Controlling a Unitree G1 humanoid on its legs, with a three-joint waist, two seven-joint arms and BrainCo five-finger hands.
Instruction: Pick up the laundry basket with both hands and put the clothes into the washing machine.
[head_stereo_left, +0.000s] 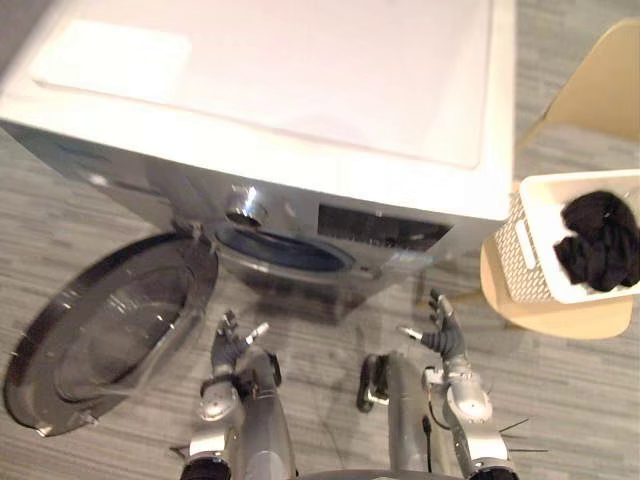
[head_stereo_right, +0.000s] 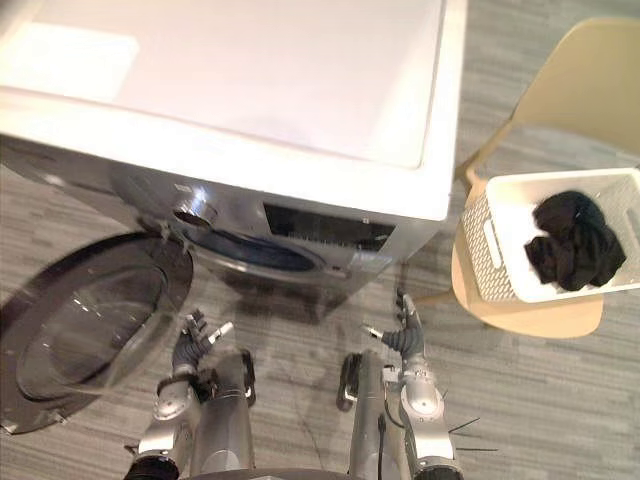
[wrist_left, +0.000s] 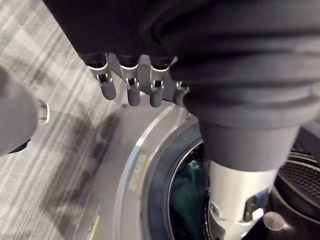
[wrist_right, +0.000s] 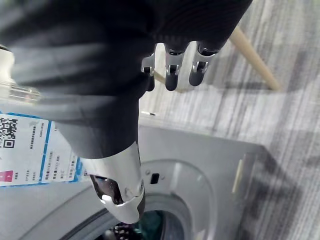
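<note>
White front-loading washing machine (head_stereo_left: 300, 100) stands open; I hold nothing.
On the pale wooden chair (head_stereo_left: 570, 318) to its right, the white perforated plastic laundry basket (head_stereo_left: 525, 250) looks light and stiff, so I'd grip 2 opposite rims. Soft black clothes (head_stereo_left: 600, 240) lie inside. My left hand (head_stereo_left: 232, 345) and right hand (head_stereo_left: 445, 335) hang spread.

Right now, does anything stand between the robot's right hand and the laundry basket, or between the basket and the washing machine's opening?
Nothing visible. Floor lies between the right hand and the laundry basket on its chair, and the washing machine has its door swung open leftward, clear of the opening.
</note>
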